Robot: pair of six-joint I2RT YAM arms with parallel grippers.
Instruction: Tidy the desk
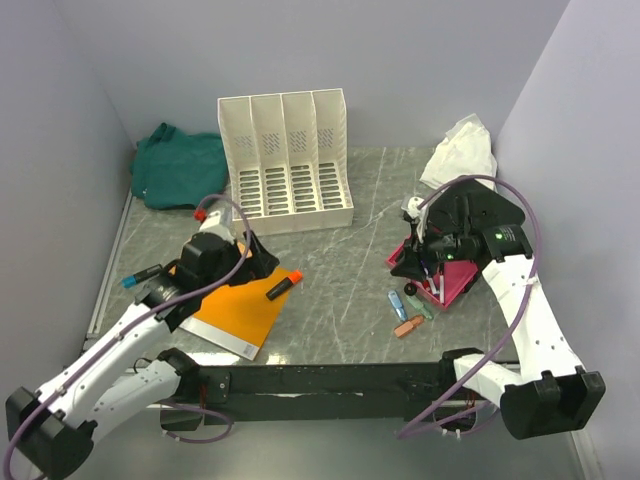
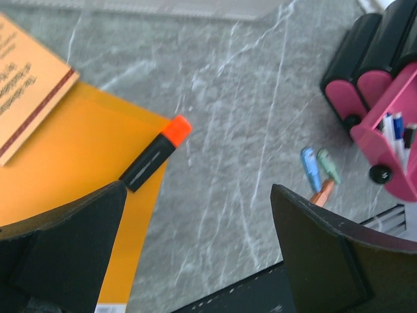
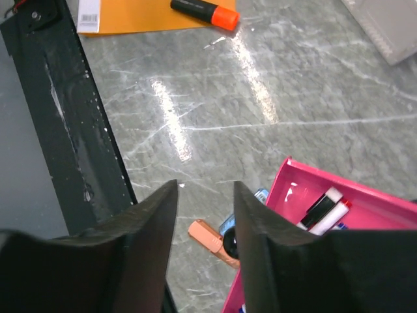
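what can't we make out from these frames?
- Pink pen holder: top view, right arm covers most of it; right wrist view cuts it at the edge. Contents can't be counted.
- Orange envelope: top view, left arm hides its far end.
- Tan printed sheet: left wrist view, text blurred and cut by the left edge.
- Loose pens by the holder: tiny in top view; right gripper blocks them in right wrist view.
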